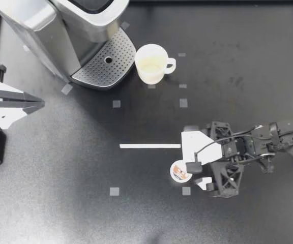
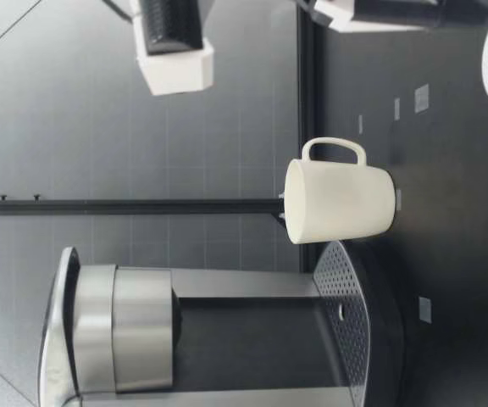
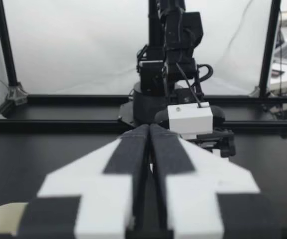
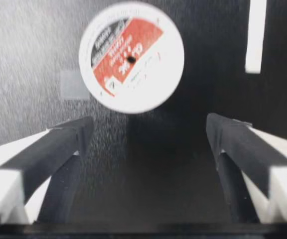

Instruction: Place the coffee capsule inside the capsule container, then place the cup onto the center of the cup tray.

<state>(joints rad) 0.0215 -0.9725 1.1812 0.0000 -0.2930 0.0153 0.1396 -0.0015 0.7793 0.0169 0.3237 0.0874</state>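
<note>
One coffee capsule sits lid-up on the black, matte surface. It lies to the right of the surface's middle, well apart from the machine's corner. It is a small round pod with a flat white lid that has a red patch and a dark dot at its centre.

There are two pincers. My right pincer is just beside the capsule. In the right wrist view the right pincer stands wide, with dark padded fingers on either side. The capsule is ahead of the tips, not between them, and nothing is gripped. My left pincer is at the surface's left edge. In the left wrist view its fingers are pressed together, with nothing between them.

One cup stands upright on the surface, just beside the rounded rim of the cup tray. I cannot tell whether they touch. The cup is smooth, cream-white and cylindrical, with a loop handle turned away from the machine.

One coffee machine, with a brushed silver and black body, fills the far left corner. Its single tray is a perforated metal plate with one larger hole.

One straight white strip lies flat near the surface's middle, with one end by the right arm's white housing. Several small grey tape squares dot the surface.
</note>
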